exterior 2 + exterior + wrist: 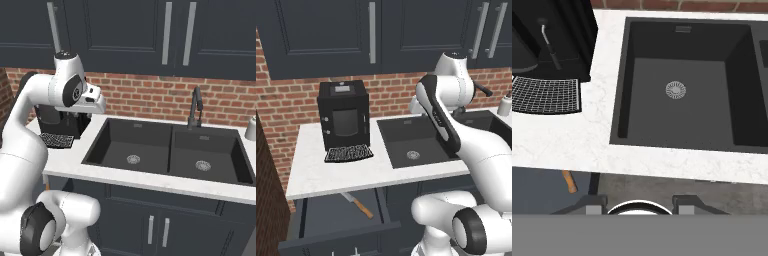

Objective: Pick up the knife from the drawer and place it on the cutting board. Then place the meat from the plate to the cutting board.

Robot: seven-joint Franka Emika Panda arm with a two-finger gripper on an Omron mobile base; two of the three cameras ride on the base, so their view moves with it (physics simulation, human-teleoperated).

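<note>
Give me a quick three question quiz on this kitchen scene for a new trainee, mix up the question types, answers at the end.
1. True or false: the knife lies in the open drawer below the counter.
2. Multiple choice: what stands on the counter left of the sink? A) toaster B) black coffee machine C) kettle
3. Fill in: the knife's handle is ___ in colour.

Key: 1 true. 2 B, the coffee machine. 3 orange-brown.
</note>
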